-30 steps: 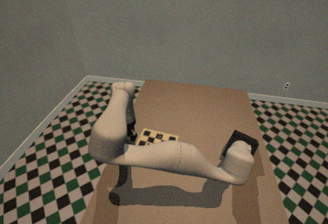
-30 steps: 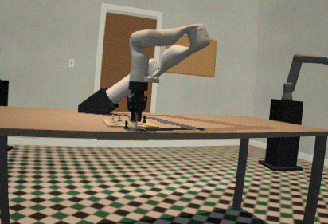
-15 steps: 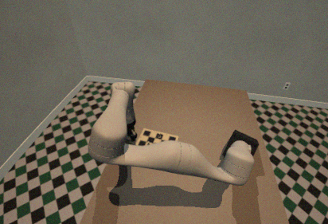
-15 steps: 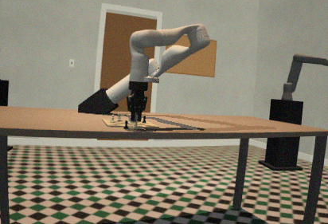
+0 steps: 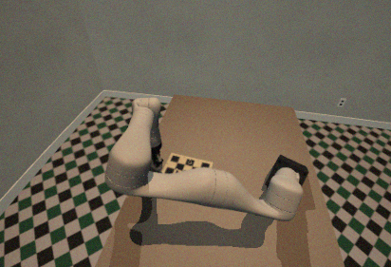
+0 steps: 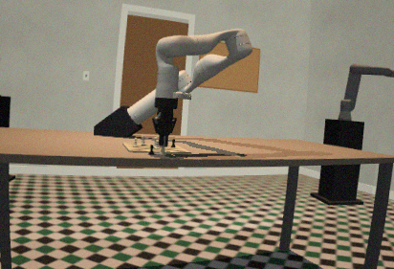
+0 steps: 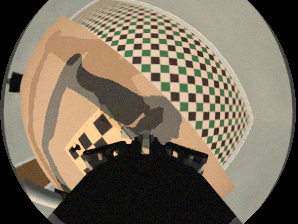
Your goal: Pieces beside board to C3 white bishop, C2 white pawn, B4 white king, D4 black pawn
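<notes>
The chessboard (image 5: 186, 163) lies on the brown table, partly hidden behind my arm; it also shows in the exterior view (image 6: 155, 147) and the wrist view (image 7: 93, 139). My gripper (image 6: 163, 149) points straight down at the board's near edge, its tips almost on the table. Its fingers stand narrow around a small pale piece; I cannot tell which kind. A black pawn (image 6: 151, 150) stands upright just left of the gripper, beside the board. A few white pieces (image 6: 139, 142) and a dark piece (image 6: 173, 143) stand on the board behind.
My arm's black base (image 5: 287, 169) sits on the table behind the board. A second arm on a black pedestal (image 6: 341, 159) stands on the floor beyond the table's right end. The table's near edge is close to the gripper.
</notes>
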Tool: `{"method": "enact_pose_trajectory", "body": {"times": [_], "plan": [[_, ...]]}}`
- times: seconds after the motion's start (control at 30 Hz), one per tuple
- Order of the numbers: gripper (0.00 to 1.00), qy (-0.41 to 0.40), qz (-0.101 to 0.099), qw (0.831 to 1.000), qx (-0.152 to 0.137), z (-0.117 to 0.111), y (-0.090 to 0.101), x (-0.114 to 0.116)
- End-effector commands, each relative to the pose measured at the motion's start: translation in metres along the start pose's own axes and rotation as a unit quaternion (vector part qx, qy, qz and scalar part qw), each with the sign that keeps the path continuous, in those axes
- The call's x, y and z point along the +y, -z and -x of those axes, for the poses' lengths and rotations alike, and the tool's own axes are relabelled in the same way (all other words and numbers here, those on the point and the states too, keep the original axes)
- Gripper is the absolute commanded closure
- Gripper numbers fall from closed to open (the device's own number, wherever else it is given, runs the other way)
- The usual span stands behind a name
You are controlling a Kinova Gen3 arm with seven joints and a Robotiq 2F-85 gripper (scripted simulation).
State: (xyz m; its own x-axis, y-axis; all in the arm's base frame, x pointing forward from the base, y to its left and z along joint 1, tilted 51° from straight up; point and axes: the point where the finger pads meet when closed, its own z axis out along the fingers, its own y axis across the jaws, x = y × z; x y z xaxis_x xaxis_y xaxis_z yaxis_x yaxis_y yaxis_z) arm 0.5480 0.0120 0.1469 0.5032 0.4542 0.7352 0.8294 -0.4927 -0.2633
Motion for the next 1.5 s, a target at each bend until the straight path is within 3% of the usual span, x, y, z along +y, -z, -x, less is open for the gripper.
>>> {"method": "enact_pose_trajectory", "body": {"times": [0.0,0.77,1.0,1.33,1.47], "plan": [[1.0,0.0,0.001,1.0,0.0,0.0,0.001,0.0],[1.0,0.0,0.001,1.0,0.0,0.0,0.001,0.0],[1.0,0.0,0.001,1.0,0.0,0.0,0.012,0.0],[1.0,0.0,0.001,1.0,0.0,0.0,0.081,0.0],[1.0,0.0,0.001,1.0,0.0,0.0,0.097,0.0]]}}
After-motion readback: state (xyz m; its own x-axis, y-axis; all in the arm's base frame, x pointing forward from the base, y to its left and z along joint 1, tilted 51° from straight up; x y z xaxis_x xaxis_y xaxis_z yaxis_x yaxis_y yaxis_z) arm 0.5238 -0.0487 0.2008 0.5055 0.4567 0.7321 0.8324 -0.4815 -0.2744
